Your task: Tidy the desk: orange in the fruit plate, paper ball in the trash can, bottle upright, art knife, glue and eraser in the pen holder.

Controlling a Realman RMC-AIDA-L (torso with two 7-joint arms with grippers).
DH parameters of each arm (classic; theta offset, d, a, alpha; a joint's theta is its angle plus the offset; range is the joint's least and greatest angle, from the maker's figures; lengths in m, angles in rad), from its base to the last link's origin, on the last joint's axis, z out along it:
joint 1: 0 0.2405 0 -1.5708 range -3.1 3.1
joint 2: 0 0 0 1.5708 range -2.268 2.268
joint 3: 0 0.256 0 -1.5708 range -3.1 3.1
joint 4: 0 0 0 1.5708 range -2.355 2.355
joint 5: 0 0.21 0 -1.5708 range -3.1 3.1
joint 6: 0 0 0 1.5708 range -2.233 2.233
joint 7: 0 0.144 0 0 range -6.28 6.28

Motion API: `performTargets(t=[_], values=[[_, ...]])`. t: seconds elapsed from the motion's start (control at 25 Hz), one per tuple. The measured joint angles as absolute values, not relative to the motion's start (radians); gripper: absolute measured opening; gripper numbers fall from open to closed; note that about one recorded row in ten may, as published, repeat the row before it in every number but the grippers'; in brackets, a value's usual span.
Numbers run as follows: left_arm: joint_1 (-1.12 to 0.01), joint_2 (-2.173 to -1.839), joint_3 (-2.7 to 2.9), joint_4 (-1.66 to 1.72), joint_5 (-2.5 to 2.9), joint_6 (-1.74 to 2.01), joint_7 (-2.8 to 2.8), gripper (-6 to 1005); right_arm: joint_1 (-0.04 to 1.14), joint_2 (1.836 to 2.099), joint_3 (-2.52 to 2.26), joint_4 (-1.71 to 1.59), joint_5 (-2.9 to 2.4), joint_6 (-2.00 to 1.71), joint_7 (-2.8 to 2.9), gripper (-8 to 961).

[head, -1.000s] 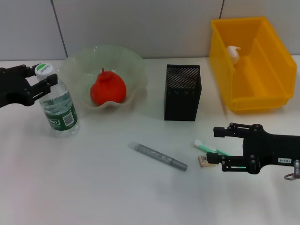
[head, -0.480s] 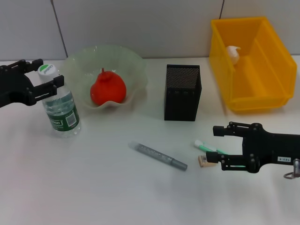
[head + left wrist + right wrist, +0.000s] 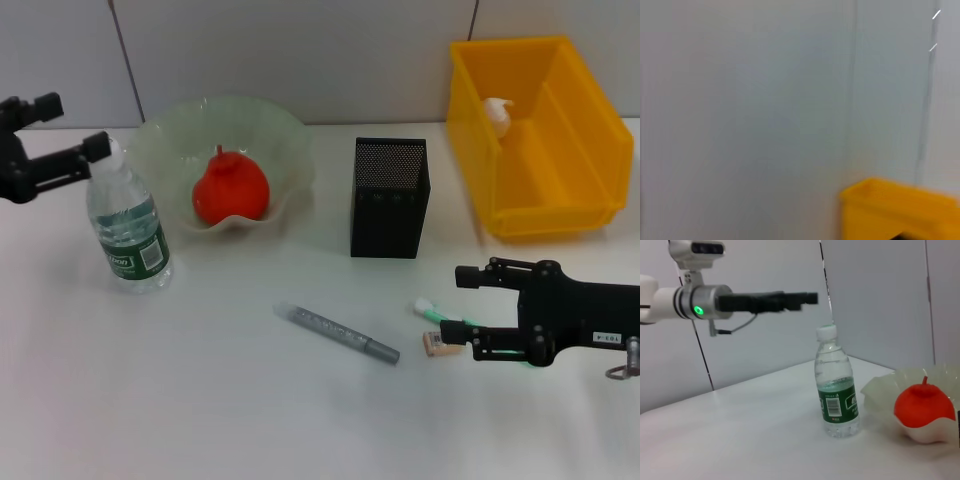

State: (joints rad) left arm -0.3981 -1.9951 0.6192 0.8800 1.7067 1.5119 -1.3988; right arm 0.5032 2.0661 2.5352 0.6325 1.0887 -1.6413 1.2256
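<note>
The bottle (image 3: 128, 225) stands upright at the left of the table, also seen in the right wrist view (image 3: 836, 390). My left gripper (image 3: 75, 125) hangs open just above and left of its cap, touching nothing; it shows from the side above the bottle (image 3: 800, 299). The orange (image 3: 230, 190) lies in the fruit plate (image 3: 215, 105). A paper ball (image 3: 497, 112) rests inside the trash can (image 3: 535, 190). My right gripper (image 3: 468, 310) is open low over the table, with the glue (image 3: 438, 313) between its fingers and the eraser (image 3: 435, 343) by the lower fingertip. The art knife (image 3: 337, 333) lies to the left of them.
The pen holder (image 3: 390, 198) stands mid-table between the fruit plate and the trash can. A grey wall runs behind the table. The left wrist view shows only that wall and a corner of the trash can (image 3: 900, 210).
My left gripper has opened off the bottle's cap and drawn up and back to the left. The bottle now stands free and upright. The right gripper has hardly moved.
</note>
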Motion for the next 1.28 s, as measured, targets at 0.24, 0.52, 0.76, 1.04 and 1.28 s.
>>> performTargets(t=[0.24,0.52,0.76,1.04,1.28], values=[[-0.409,-1.942,0.624,0.817,1.672,1.770,-1.515,865,0.511,2.067,2.539,0.633,1.103,-1.645,1.226,757],[-0.408,-1.983,0.717,0.747,1.742,1.841,-1.476,866,0.530,2.065,2.538,0.638,1.116,-1.647,1.257,757],[-0.429,-2.030,0.738,0.580,1.856,1.795,-1.259,866,0.581,2.051,2.454,0.787,1.109,-1.691,1.527,757],[-0.442,-2.063,0.744,0.528,1.960,1.718,-1.199,866,0.622,2.024,2.216,1.040,1.040,-1.693,1.873,756],[-0.446,-2.061,0.742,0.486,1.963,1.698,-1.158,865,0.762,2.005,2.096,1.079,0.863,-1.706,2.108,756]])
